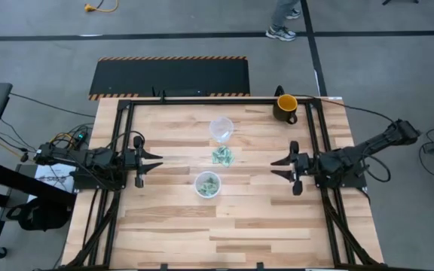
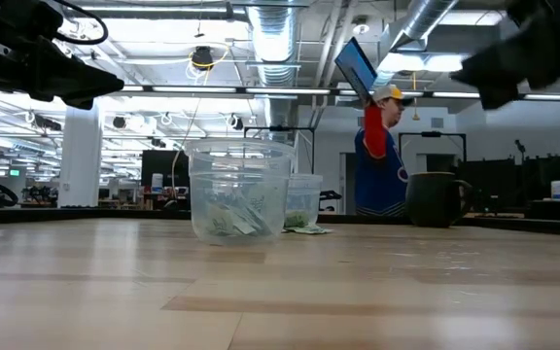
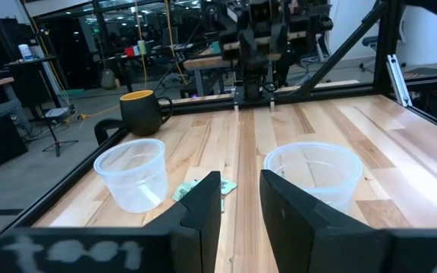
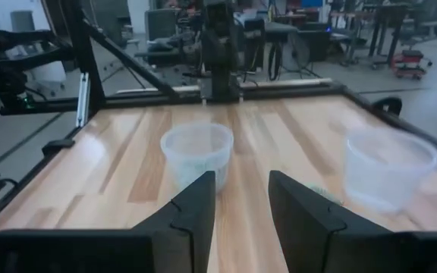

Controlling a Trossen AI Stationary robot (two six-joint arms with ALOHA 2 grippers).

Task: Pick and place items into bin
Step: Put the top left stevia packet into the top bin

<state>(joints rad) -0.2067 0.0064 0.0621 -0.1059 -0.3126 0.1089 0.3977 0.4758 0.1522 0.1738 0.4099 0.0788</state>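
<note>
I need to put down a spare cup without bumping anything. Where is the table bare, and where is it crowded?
Bare wood spans the near side of the table, below the cup holding green pieces. Crowded: the centre line, where the empty cup, loose green pieces and that cup line up between the left gripper and right gripper. The mug takes the far right corner.

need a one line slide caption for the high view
Both open grippers, left and right, flank two clear cups and loose green pieces.

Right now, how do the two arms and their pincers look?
Both arms are dark, almost black, and jointed. The left pincer and the right pincer each have two flat, wedge-shaped black fingers. Thin cables run from the arm bases off the table.
</note>
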